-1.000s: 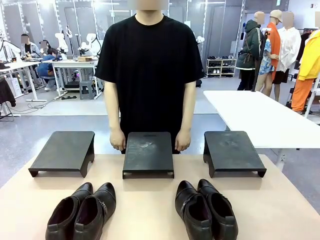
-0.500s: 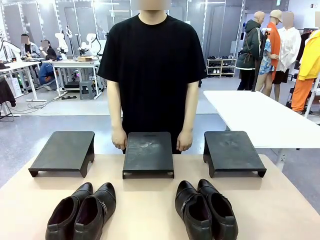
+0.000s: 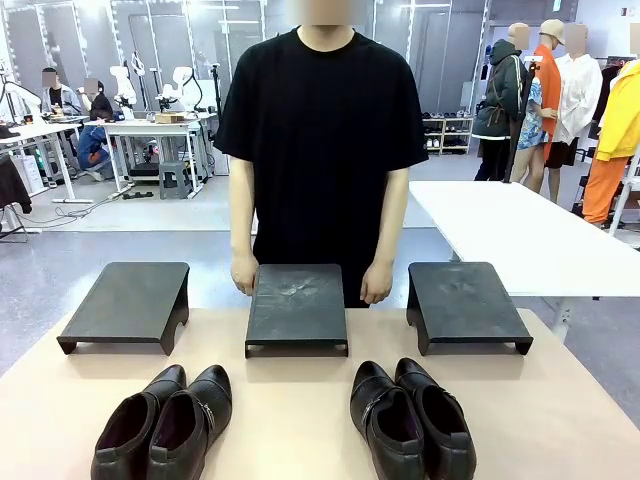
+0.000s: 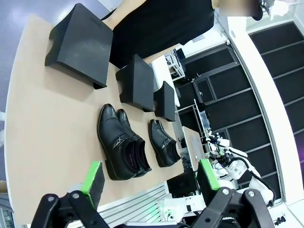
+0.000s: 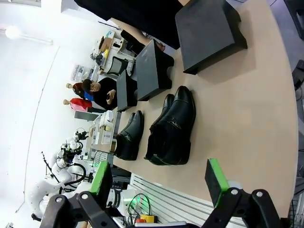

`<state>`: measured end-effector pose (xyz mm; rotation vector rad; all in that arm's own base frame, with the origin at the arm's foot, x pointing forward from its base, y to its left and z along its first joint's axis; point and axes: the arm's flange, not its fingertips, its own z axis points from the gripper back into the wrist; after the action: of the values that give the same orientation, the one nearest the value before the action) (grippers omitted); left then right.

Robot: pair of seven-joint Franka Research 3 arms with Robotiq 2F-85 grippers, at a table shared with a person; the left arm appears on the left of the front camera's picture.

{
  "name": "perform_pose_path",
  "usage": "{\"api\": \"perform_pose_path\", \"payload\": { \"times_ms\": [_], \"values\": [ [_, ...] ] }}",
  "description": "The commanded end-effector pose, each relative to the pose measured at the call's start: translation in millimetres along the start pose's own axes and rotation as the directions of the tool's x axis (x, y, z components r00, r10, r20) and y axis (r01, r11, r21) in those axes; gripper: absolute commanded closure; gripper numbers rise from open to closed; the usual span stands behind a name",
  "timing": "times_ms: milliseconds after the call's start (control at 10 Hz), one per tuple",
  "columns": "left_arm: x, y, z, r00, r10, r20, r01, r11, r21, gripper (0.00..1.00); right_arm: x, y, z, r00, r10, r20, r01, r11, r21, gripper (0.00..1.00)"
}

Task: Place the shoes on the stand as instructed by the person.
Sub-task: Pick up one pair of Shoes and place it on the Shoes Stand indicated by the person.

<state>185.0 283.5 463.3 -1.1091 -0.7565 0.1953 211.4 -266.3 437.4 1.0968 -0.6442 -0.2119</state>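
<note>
Two pairs of glossy black shoes lie near the table's front edge, one pair at the left point(image 3: 165, 425) and one at the right point(image 3: 410, 420). Three black stands sit in a row behind them: left point(image 3: 128, 300), middle point(image 3: 297, 305), right point(image 3: 465, 300). The person point(image 3: 322, 130) stands behind the middle stand, a hand point(image 3: 243, 275) hanging at each side of it. My left gripper point(image 4: 150, 176) hovers open high up, short of the nearer pair point(image 4: 121, 145). My right gripper point(image 5: 159, 183) is open too, short of the other pair point(image 5: 173, 128). Both hold nothing.
The tan table point(image 3: 300, 400) has bare room between the pairs and in front of the stands. A white table point(image 3: 510, 235) stands off to the right behind it. Desks and people are far in the background.
The person has shifted a little to the picture's right, hands still beside the middle stand. Shoes and stands have not moved.
</note>
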Motion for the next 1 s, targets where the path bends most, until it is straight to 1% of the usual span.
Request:
{"api": "perform_pose_path", "payload": {
  "times_ms": [0,900],
  "values": [
    [0.3,-1.4,1.1,1.0,-0.013,-0.001,0.013,1.0,-0.016,0.0,0.7,0.4,1.8,1.0,0.023,0.011,-0.024,1.0,0.015,0.0],
    [0.3,-1.4,1.1,1.0,-0.013,-0.001,0.013,1.0,-0.016,0.0,0.7,0.4,1.8,1.0,0.023,0.011,-0.024,1.0,0.015,0.0]
  ]
}}
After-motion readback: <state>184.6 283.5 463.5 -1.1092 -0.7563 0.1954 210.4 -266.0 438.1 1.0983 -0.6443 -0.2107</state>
